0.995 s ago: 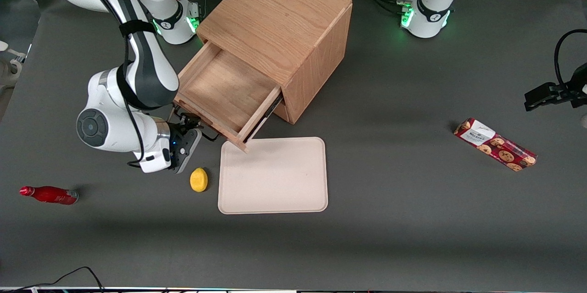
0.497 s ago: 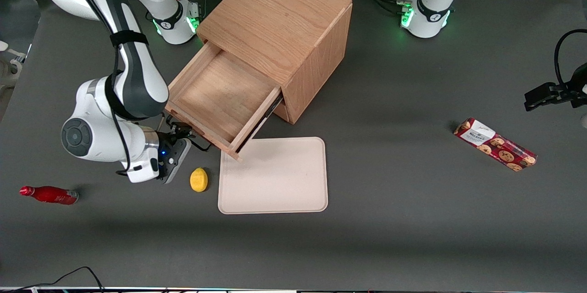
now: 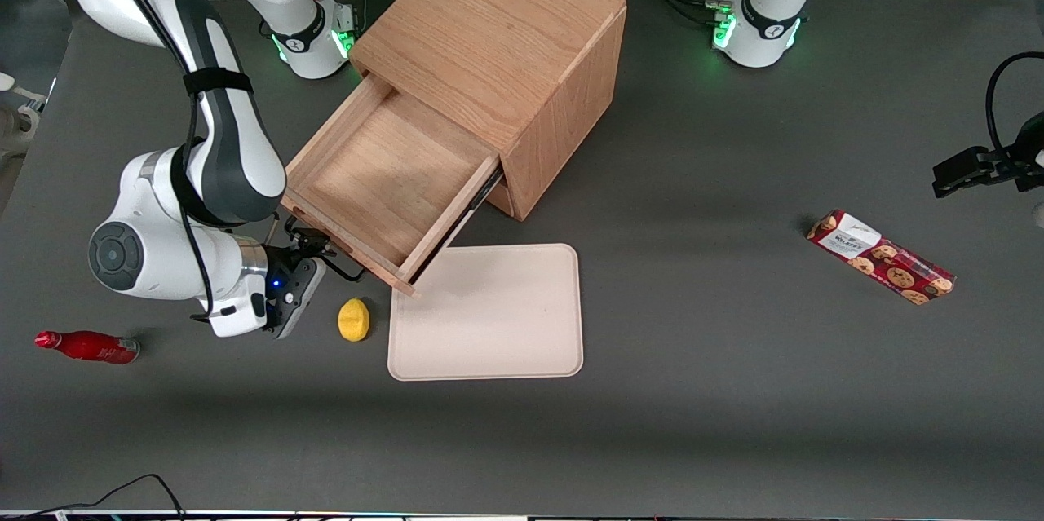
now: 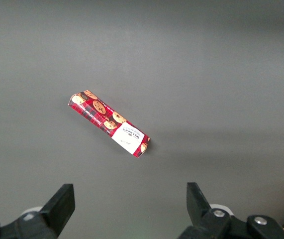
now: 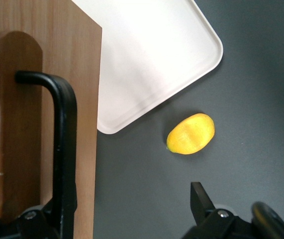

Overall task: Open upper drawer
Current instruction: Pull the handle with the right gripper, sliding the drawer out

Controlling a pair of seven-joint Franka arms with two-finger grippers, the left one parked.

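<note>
The upper drawer (image 3: 383, 187) stands pulled far out of the cabinet (image 3: 497, 40), its bare wooden floor showing, so the opening looks nearly or fully done. The pincer (image 3: 314, 248) is at the drawer's front, by the black handle (image 5: 62, 144); it is wide open and does not grip the bar.
</note>
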